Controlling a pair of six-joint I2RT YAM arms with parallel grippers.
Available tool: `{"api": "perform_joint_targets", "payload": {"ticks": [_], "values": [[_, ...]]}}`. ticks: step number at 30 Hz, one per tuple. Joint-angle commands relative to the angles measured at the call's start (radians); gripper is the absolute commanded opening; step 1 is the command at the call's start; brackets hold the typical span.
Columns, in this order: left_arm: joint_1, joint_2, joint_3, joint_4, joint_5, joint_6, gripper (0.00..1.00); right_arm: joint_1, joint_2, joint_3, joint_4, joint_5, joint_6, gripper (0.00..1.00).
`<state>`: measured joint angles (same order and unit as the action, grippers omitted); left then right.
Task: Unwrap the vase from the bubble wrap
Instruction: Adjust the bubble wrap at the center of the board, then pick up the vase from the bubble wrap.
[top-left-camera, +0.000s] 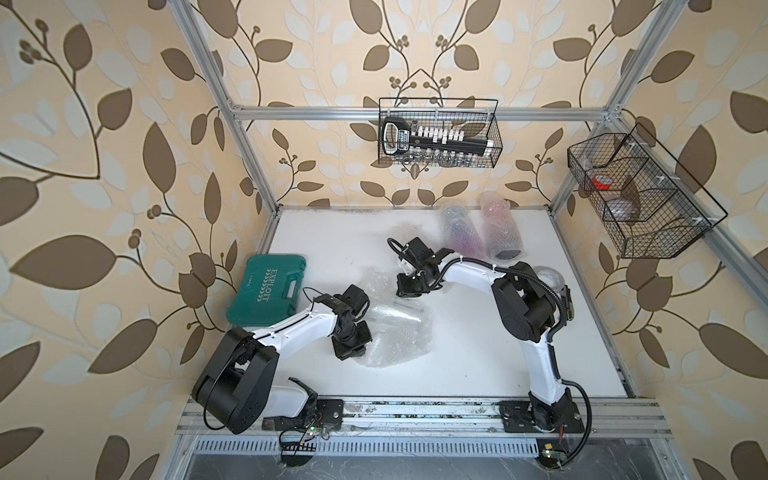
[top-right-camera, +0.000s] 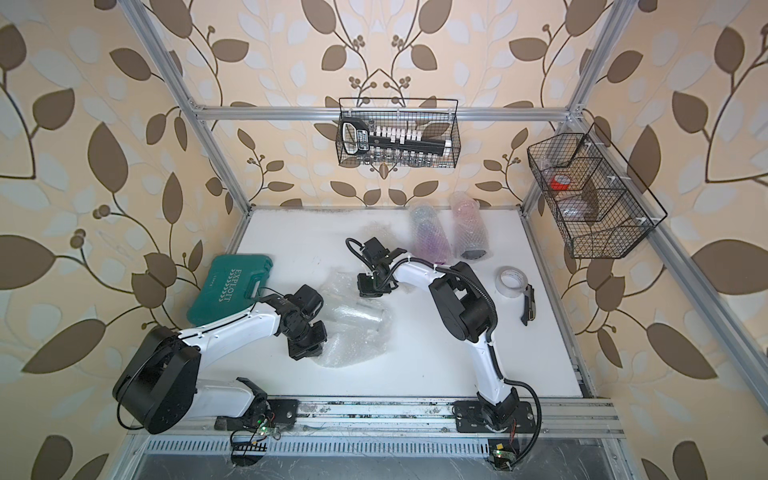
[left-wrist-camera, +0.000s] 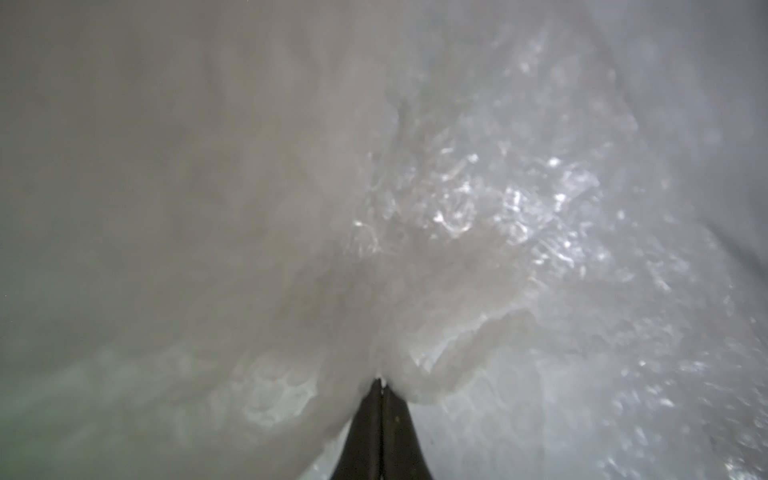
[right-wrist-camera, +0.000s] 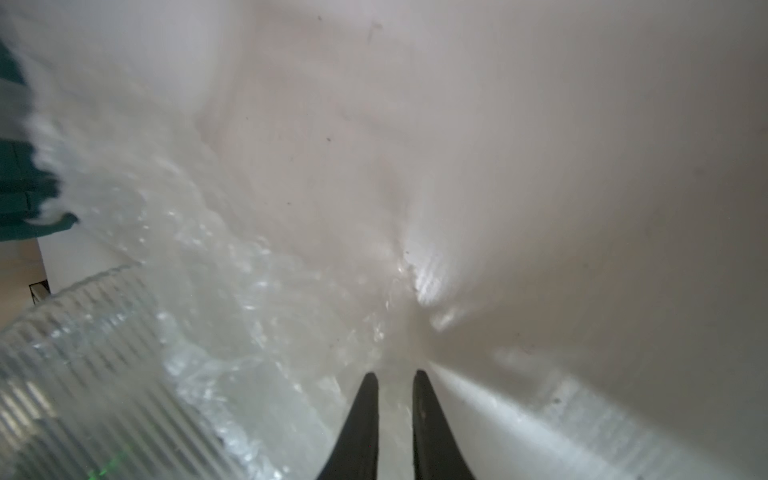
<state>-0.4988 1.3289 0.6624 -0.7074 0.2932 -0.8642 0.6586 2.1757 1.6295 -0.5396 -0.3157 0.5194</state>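
Left tool (left-wrist-camera: 381, 380) clenched on wrap (top-left-camera: 395, 347); right tool (right-wrist-camera: 395, 374) apparently pinching it too. Uneven pull could roll vase (top-left-camera: 395, 318) toward 6 o'clock.

**Left wrist view.** The bubble wrap (left-wrist-camera: 457, 199) fills the frame and blurs to featureless grey over much of it. Only the fingertips of the left gripper (left-wrist-camera: 381, 380) show; the rest is cut off by the picture's edge.

**Right wrist view.** The ribbed vase (right-wrist-camera: 83, 353) and the green case (right-wrist-camera: 16, 183) are cropped and blurred. Whether the right gripper (right-wrist-camera: 395, 376) clamps the pale film between its fingers cannot be told.

**Top view.** The tape roll (top-left-camera: 549, 275) is half hidden behind the right arm (top-left-camera: 519, 307).
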Motion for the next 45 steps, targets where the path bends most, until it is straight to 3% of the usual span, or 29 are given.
{"api": "perform_joint_targets", "payload": {"ticks": [1,4,10,13,16,21,26,34,40,45], "values": [[-0.009,-0.055,0.003,-0.050,0.034,-0.018,0.20,-0.006,0.029,0.090,-0.052,-0.013,-0.023,0.19],[-0.009,-0.098,0.047,-0.145,0.026,0.040,0.43,-0.027,-0.001,0.112,-0.076,-0.004,-0.053,0.24],[-0.009,-0.172,0.202,-0.368,-0.018,0.178,0.77,-0.078,-0.155,0.118,-0.135,0.023,-0.120,0.43],[-0.012,-0.181,0.308,-0.418,-0.020,0.260,0.89,-0.099,-0.253,0.106,-0.189,0.038,-0.160,0.52],[-0.050,-0.142,0.437,-0.452,-0.094,0.348,0.98,-0.127,-0.376,0.026,-0.212,0.034,-0.183,0.65],[-0.171,0.037,0.683,-0.523,-0.295,0.514,0.99,-0.233,-0.615,-0.211,-0.191,-0.032,-0.173,0.99],[-0.211,0.231,0.891,-0.560,-0.329,0.686,0.99,-0.356,-0.798,-0.380,-0.206,-0.076,-0.179,0.99],[-0.322,0.454,0.921,-0.465,-0.465,0.943,0.99,-0.496,-0.924,-0.470,-0.315,-0.101,-0.183,0.99],[-0.364,0.548,0.928,-0.362,-0.470,0.982,0.99,-0.498,-1.015,-0.593,-0.302,-0.124,-0.063,0.99],[-0.377,0.619,0.914,-0.326,-0.529,1.023,0.99,-0.498,-0.998,-0.557,-0.356,-0.106,-0.052,0.99]]}}
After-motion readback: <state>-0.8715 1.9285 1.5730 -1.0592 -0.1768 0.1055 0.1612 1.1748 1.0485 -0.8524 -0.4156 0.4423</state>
